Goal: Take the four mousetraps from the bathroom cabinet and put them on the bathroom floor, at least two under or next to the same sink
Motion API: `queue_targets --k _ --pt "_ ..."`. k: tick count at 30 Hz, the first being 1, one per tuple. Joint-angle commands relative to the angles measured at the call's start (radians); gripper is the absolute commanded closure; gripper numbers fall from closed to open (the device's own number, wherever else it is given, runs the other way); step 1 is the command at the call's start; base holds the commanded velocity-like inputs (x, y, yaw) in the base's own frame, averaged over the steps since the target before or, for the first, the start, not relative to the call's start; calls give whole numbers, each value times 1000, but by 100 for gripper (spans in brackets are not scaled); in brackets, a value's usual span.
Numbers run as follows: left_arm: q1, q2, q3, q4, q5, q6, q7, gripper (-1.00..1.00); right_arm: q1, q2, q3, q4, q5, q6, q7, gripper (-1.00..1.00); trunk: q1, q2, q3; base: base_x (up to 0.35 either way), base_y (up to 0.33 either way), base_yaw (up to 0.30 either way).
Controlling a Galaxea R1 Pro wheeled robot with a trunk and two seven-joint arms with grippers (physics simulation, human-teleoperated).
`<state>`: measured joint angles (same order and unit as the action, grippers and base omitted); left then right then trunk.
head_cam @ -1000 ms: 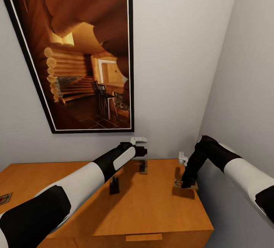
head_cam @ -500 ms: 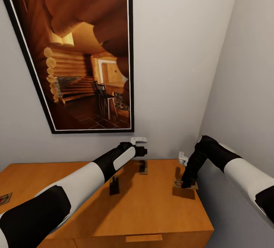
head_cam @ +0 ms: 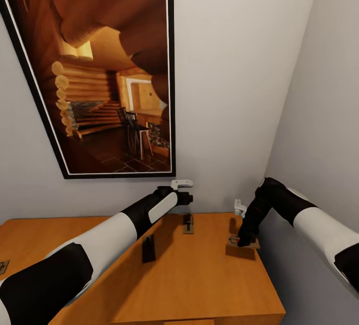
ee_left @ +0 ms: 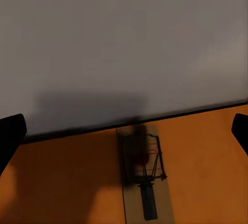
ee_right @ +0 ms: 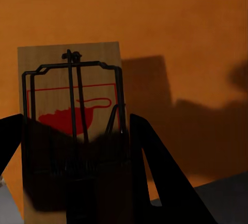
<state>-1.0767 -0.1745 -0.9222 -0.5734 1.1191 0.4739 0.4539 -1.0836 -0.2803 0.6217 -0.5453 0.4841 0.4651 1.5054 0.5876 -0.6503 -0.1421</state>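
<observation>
On the orange-brown cabinet (head_cam: 199, 285) top, one mousetrap (head_cam: 188, 224) lies near the back wall. My left gripper (head_cam: 185, 198) hovers above it. In the left wrist view the same mousetrap (ee_left: 145, 180) sits below and between the wide-open fingers (ee_left: 10, 136), untouched. My right gripper (head_cam: 244, 239) is shut on a second mousetrap (head_cam: 248, 242), held slightly above the cabinet's right end with its shadow beneath. In the right wrist view this mousetrap (ee_right: 72, 100), with its red mark and wire, sits between the dark fingers (ee_right: 155, 172). Another mousetrap (head_cam: 3, 266) peeks in at the far left.
A large black-framed picture (head_cam: 99, 75) hangs on the white wall behind the cabinet. A side wall (head_cam: 319, 115) closes in on the right, close to my right arm. A dark shadow (head_cam: 148, 248) falls on the cabinet top under the left arm.
The whole view has shifted, so the camera moved: the cabinet top now sits lower in the picture and the wall picture looms larger. Both arms keep their pose; the right gripper still holds its mousetrap.
</observation>
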Motion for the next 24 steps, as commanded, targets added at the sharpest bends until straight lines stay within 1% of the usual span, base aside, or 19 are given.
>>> queue_targets --k 1,9,16,24 --pt "-2 0 -4 -1 8 0 8 -100 -1 -1 4 -2 1 17 5 100 0 -2 -2 3 0 0" --pt "-1 0 -4 0 9 -1 8 -100 -1 -1 3 -2 1 17 5 100 0 -2 -2 1 0 0" --pt "0 0 -4 0 10 -32 8 -100 -1 -2 3 -2 1 17 4 100 0 -2 -2 -4 0 0" --pt "0 0 -4 0 10 -39 8 -100 -1 -1 3 -2 1 17 4 100 0 -2 -2 -111 -74 0"
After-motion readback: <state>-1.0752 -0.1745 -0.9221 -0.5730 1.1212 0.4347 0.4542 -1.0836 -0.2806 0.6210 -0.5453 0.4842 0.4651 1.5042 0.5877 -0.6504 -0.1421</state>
